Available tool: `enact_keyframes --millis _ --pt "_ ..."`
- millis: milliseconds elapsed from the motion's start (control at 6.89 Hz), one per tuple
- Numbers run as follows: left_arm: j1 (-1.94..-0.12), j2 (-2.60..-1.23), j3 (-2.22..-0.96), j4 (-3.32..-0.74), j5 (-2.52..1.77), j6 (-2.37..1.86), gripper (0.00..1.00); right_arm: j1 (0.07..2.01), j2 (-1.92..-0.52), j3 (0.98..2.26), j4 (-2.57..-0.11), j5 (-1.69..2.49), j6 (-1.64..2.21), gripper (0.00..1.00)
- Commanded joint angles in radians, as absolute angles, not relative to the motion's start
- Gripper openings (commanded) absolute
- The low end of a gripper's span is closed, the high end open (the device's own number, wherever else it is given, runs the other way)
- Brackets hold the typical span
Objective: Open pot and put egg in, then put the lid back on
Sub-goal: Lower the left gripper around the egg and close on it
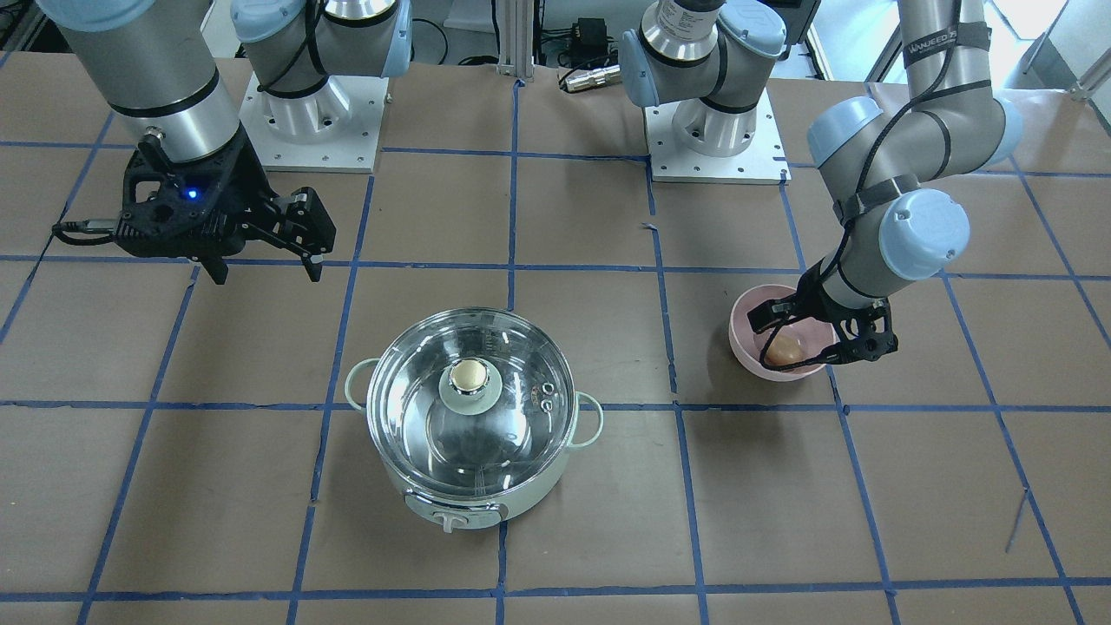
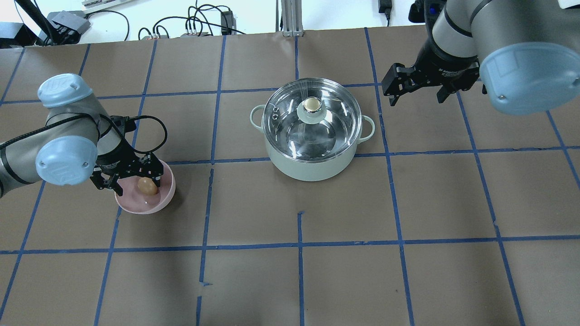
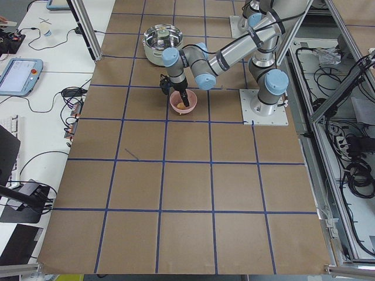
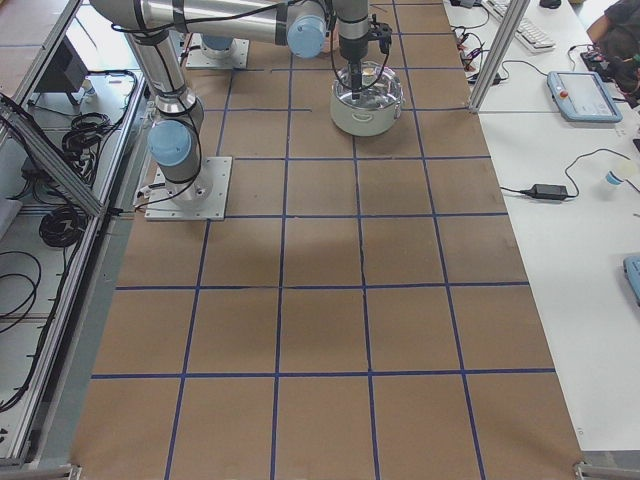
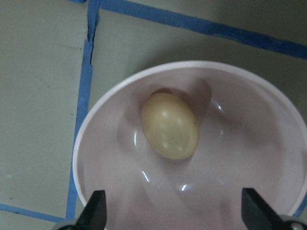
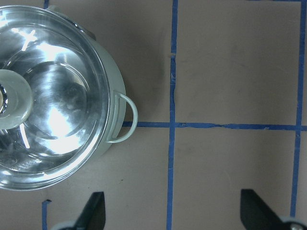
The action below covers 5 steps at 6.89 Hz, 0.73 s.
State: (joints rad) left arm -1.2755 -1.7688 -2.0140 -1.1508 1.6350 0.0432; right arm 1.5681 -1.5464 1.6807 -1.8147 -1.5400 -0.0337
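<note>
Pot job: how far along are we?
Nothing finished: the lid sits on the pot. In hand: left gripper, open, poised over the egg in the bowl; right gripper open beside the pot. Remaining: lift lid, drop egg in, replace lid.

You've got a pink bowl [image 2: 136, 206] on the brown table [image 2: 344, 280], blue tape lines [image 2: 300, 271] gridding it, and cables [image 2: 199, 18] bunched past the far edge.

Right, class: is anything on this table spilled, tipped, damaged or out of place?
Nothing stands out. The lid sits squarely on the pot, and the egg lies whole in the pink bowl, with the left tool open above it.
</note>
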Motion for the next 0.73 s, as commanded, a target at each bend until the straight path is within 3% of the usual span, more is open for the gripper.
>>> enact_keyframes --millis 0,580 --pt "-1.276 -1.776 -2.014 -1.135 1.631 0.046 1.0 1.568 -1.546 1.68 -1.815 -1.539 -0.035 1.0" --pt "-1.279 -1.778 -2.031 -1.066 1.589 0.103 0.99 1.569 -1.548 1.68 -1.815 -1.54 -0.034 1.0"
